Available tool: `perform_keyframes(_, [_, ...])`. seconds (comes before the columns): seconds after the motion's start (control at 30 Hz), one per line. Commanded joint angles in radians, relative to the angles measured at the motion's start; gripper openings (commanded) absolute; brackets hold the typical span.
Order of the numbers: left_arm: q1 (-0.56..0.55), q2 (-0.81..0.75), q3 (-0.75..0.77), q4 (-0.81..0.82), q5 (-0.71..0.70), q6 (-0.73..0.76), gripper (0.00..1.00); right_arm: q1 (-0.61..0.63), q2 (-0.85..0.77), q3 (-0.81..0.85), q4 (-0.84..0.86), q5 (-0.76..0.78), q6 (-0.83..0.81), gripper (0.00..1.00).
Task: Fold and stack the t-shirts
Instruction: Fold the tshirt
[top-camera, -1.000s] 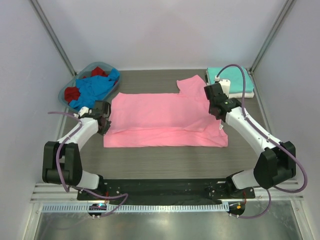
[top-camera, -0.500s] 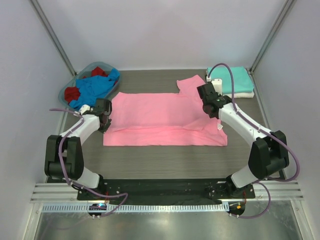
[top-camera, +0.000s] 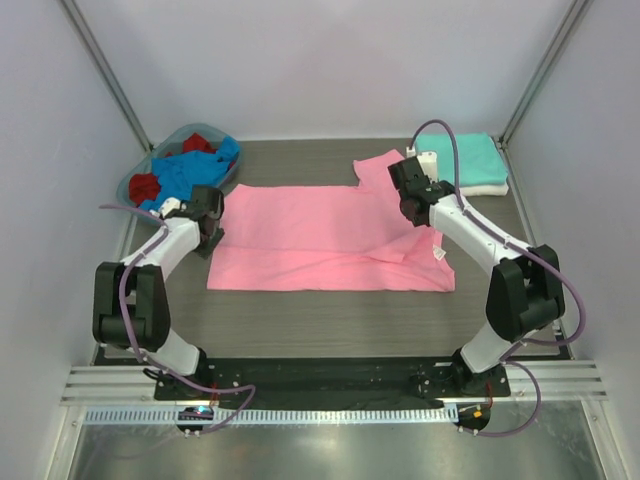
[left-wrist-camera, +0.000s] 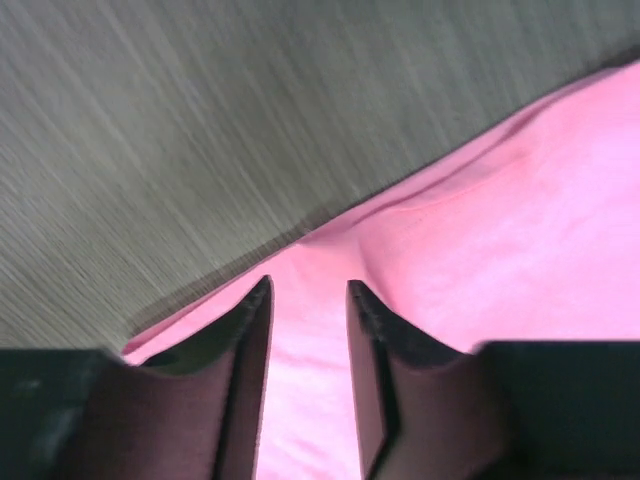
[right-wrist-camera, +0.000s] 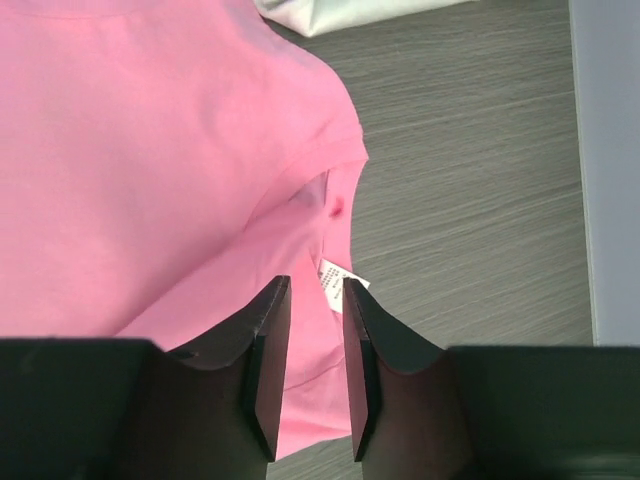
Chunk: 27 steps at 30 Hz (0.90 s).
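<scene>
One pink t-shirt lies flat on the table, its long axis running rightward from the basket.
In the basket: one blue t-shirt, one red t-shirt. Well right of it, one teal t-shirt lies folded atop one white t-shirt. The left hand and right hand hover over pink cloth, slightly parted, grasping nothing.

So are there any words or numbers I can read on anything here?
Nothing here can be read.
White tag at the edge of the bright pink t-shirt: it has tiny print, but it is too small and blurred to read.
No other words, numbers or signs show in any view.
</scene>
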Motion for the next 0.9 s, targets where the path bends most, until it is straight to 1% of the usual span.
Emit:
perform_keyframes(0.0, [0.005,-0.078,0.087,-0.042,-0.047,0.049,0.43,0.004,-0.023,0.124,-0.083,-0.046,0.049,0.35])
perform_keyframes(0.07, [0.002,-0.103,0.113,-0.060,-0.008,0.113,0.47,0.004,-0.049,0.103,-0.118,-0.070,0.094,0.39])
perform_keyframes(0.13, [-0.008,-0.142,0.107,-0.060,0.053,0.141,0.47,0.001,-0.097,0.065,-0.120,-0.093,0.120,0.42])
perform_keyframes(0.17, [-0.011,-0.156,0.078,-0.051,0.081,0.158,0.47,-0.002,-0.112,0.025,-0.120,-0.101,0.150,0.43])
perform_keyframes(0.2, [-0.022,-0.170,0.057,-0.033,0.118,0.174,0.47,-0.008,-0.138,0.004,-0.123,-0.112,0.164,0.42])
perform_keyframes(0.23, [-0.028,-0.185,0.034,0.027,0.158,0.189,0.47,-0.019,-0.147,-0.016,-0.125,-0.138,0.184,0.42])
perform_keyframes(0.27, [-0.036,-0.189,0.008,0.055,0.228,0.198,0.46,-0.043,-0.156,-0.054,-0.128,-0.156,0.213,0.40])
perform_keyframes(0.3, [-0.045,-0.187,-0.028,0.076,0.255,0.201,0.46,-0.060,-0.166,-0.073,-0.125,-0.179,0.227,0.37])
perform_keyframes(0.33, [-0.051,-0.167,-0.043,0.107,0.285,0.207,0.45,-0.073,-0.182,-0.093,-0.123,-0.228,0.231,0.35])
perform_keyframes(0.37, [-0.057,-0.154,-0.049,0.113,0.313,0.217,0.44,-0.094,-0.190,-0.136,-0.102,-0.240,0.226,0.34])
perform_keyframes(0.43, [-0.099,-0.114,-0.056,0.121,0.310,0.218,0.45,-0.108,-0.196,-0.180,-0.082,-0.228,0.226,0.30])
perform_keyframes(0.47, [-0.113,-0.069,-0.056,0.124,0.342,0.220,0.45,-0.139,-0.195,-0.214,-0.074,-0.245,0.232,0.29])
perform_keyframes(0.57, [-0.139,0.016,-0.063,0.135,0.387,0.201,0.44,-0.176,-0.198,-0.275,-0.047,-0.325,0.254,0.29])
perform_keyframes(0.63, [-0.140,0.043,-0.083,0.155,0.391,0.191,0.43,-0.197,-0.207,-0.302,-0.040,-0.331,0.269,0.33])
perform_keyframes(0.7, [-0.139,0.067,-0.095,0.158,0.365,0.184,0.43,-0.215,-0.221,-0.335,-0.020,-0.334,0.270,0.36])
perform_keyframes(0.77, [-0.140,0.075,-0.118,0.158,0.345,0.177,0.43,-0.223,-0.223,-0.365,0.024,-0.349,0.252,0.36])
perform_keyframes(0.87, [-0.140,0.077,-0.144,0.162,0.306,0.169,0.42,-0.229,-0.197,-0.386,0.038,-0.379,0.238,0.36])
